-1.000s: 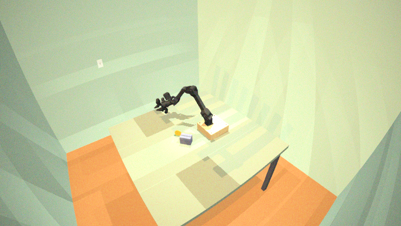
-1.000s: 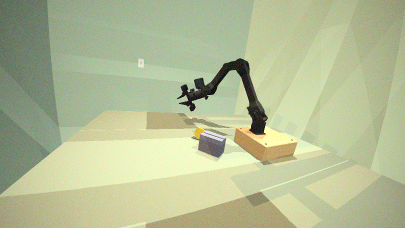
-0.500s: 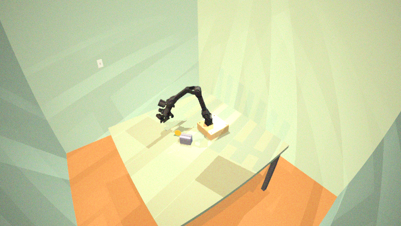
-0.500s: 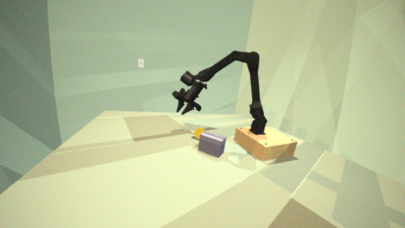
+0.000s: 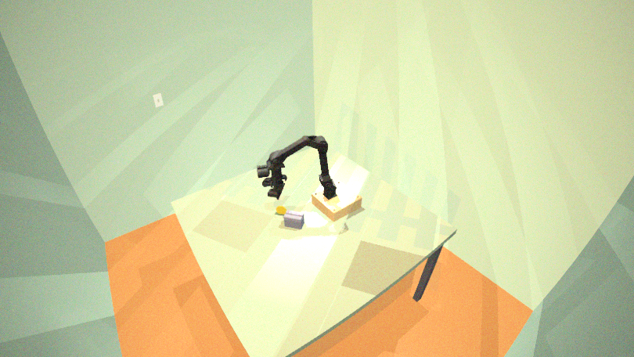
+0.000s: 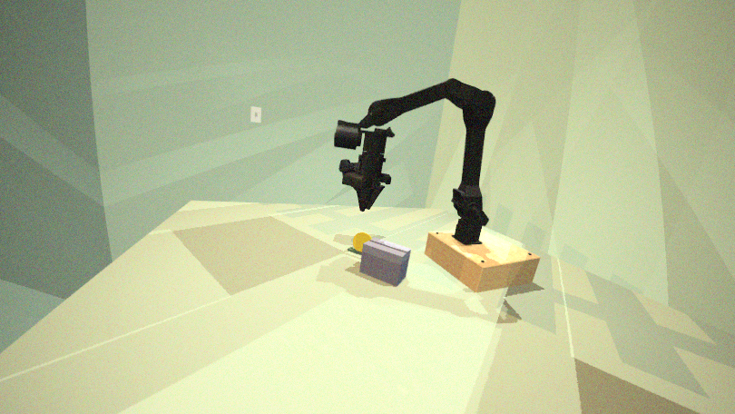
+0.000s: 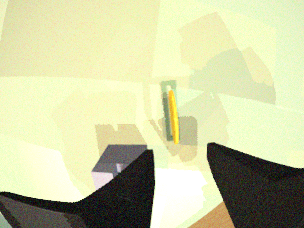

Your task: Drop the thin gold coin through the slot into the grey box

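The gold coin (image 5: 280,209) (image 6: 360,239) (image 7: 174,117) stands on its edge in the dark-green holder (image 7: 164,89) on the table. In the wrist view I see it edge-on as a thin yellow line. The grey box (image 5: 293,218) (image 6: 385,261) (image 7: 115,161) stands right next to the coin, its slot (image 6: 389,246) on top. My gripper (image 5: 275,194) (image 6: 366,205) (image 7: 180,153) points down and hangs well above the coin, partly open with nothing between the fingers.
The arm stands on a wooden base block (image 5: 336,205) (image 6: 480,262) beside the box. The table (image 5: 288,275) (image 6: 257,334) ends at a curved front edge over an orange floor (image 5: 146,288).
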Controlling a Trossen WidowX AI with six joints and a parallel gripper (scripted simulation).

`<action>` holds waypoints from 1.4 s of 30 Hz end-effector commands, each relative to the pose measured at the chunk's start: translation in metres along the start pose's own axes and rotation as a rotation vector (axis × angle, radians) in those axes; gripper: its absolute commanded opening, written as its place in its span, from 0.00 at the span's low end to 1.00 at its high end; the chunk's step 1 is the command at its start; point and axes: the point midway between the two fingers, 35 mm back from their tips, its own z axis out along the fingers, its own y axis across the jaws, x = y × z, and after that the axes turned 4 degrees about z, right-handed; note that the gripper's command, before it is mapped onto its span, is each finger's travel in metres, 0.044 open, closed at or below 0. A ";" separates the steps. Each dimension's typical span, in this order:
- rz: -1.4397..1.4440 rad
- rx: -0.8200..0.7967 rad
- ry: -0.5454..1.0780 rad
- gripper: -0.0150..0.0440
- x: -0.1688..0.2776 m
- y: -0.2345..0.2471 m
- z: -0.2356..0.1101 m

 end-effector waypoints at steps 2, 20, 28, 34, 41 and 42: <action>-0.014 0.013 0.011 0.53 0.003 -0.003 0.011; -0.012 0.013 0.011 0.53 0.005 -0.005 0.056; -0.012 0.013 0.011 0.53 0.004 -0.005 0.069; -0.012 0.013 0.011 0.53 0.004 -0.005 0.078; -0.012 0.013 0.011 0.53 0.004 -0.005 0.090; -0.012 0.013 0.011 0.53 0.004 -0.005 0.092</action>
